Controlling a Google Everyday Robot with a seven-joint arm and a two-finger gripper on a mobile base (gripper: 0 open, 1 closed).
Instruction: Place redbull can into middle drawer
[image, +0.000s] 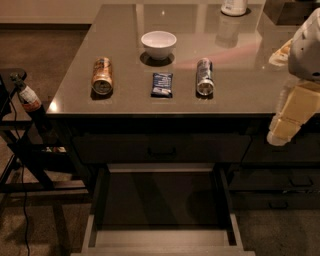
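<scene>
The redbull can (204, 76) lies on its side on the grey counter top (240, 95), its shiny top facing the front edge. The middle drawer (89, 235) is pulled open below the counter, with a dark inside and lighter grey rim; nothing shows in it. My gripper (290, 117) is the cream-coloured part at the right edge, hanging by the counter's front right corner, to the right of the can and apart from it, above and to the right of the drawer.
A fatter orange-brown can (102, 75) lies at the left, a blue packet (162, 84) in the middle, a white bowl (158, 44) behind it. A white container (234, 7) stands at the back. The shut top drawer front (161, 149) has a bar handle. A dark stand with a bottle (27, 97) is at the left.
</scene>
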